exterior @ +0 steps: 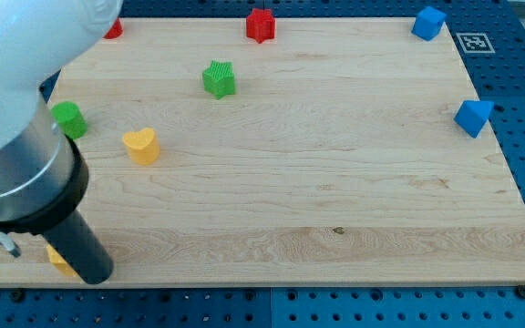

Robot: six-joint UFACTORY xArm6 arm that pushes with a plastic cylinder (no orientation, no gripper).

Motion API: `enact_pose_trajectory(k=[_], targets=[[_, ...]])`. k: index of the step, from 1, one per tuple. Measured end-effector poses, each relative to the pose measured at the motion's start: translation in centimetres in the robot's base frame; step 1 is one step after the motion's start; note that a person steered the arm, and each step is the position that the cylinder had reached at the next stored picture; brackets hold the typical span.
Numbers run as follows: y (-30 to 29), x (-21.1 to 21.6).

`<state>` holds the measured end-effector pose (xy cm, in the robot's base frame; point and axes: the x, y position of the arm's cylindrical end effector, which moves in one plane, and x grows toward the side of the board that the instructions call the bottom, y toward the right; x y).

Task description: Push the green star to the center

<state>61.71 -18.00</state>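
Tip (94, 276) at board's (335, 210) bottom-left corner, covering most of a yellow block (59, 261), shape unclear. No pincer, only a rod. Green star (218, 78) upper left of centre, far from tip. Red block (113, 29) half hidden behind arm. Green round block (68, 119) partly cut off.

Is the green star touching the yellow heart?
Apart. The camera view shows the green star block nearer the view's top and the yellow heart block lower left, with bare wooden board plainly between them.
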Motion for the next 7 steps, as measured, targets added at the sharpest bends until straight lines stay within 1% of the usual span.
enact_pose_trajectory(k=[1, 2, 3, 4, 5, 6, 7], targets=[[-0.3, 0.0], [2.3, 0.0], [5.6, -0.9], [5.6, -0.9], [6.3, -3.0], [8.3, -6.3], [9.4, -10.6]])
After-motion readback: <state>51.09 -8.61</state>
